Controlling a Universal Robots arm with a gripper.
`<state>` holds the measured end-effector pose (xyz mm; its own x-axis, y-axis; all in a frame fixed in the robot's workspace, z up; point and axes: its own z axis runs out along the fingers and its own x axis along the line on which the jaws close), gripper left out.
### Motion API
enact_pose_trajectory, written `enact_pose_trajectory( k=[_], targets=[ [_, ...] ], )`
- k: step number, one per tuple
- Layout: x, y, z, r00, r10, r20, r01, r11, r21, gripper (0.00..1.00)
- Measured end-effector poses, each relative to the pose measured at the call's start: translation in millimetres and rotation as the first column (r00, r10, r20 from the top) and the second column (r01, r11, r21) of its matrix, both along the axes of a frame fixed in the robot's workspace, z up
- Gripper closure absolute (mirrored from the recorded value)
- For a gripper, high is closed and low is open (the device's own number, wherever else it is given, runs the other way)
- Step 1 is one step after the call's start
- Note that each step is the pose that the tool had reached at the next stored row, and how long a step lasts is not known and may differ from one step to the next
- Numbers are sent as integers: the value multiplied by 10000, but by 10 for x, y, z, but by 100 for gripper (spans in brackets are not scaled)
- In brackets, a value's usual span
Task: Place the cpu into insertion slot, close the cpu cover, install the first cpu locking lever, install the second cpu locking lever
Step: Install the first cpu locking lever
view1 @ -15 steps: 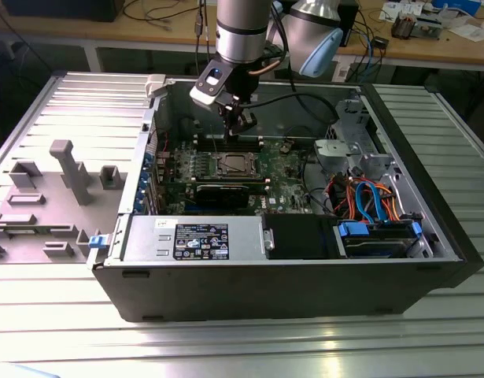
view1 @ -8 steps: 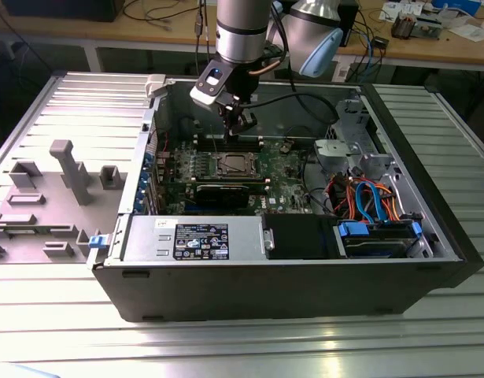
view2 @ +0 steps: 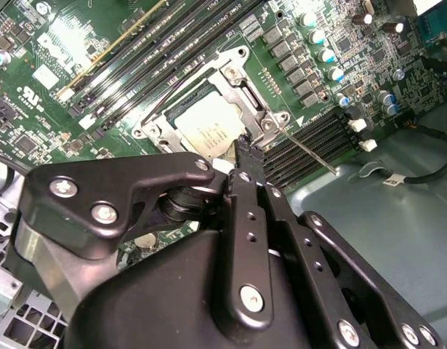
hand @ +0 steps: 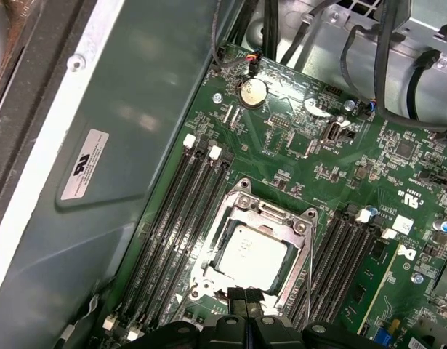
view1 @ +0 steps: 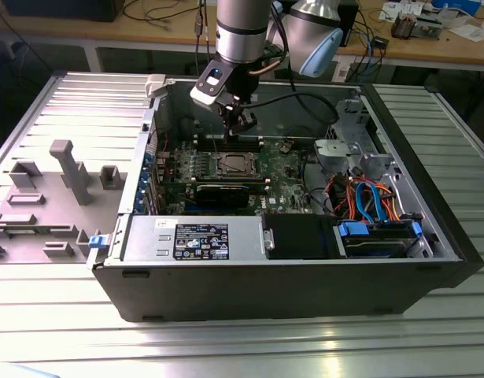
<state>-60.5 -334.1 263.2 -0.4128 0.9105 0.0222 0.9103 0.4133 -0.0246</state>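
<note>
The gripper (view1: 240,122) has its fingers (hand: 238,296) pressed together, nothing seen between them, and its tips are just at the edge of the one slot (hand: 217,256). One cpu (hand: 254,251) lies inside, with one cover (hand: 299,227) down around it. One thin lever (view2: 304,154) juts out beside the tips. Memory slots (hand: 176,218) flank both sides, and past one bank is the bare case wall (hand: 136,109). It carries one sticker (hand: 85,163), its print too small to read.

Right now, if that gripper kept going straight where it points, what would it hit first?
Probably the edge of the cpu cover, just beside the cpu: in the first wrist view the gripper sits over it. Depth is hard to judge.
</note>
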Motion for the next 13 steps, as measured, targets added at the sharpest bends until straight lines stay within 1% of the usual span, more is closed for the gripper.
enact_pose_trajectory(
  k=[13],
  targets=[
    [3,0,0,10000,83,0,-83,10000,0,89]
  ],
)
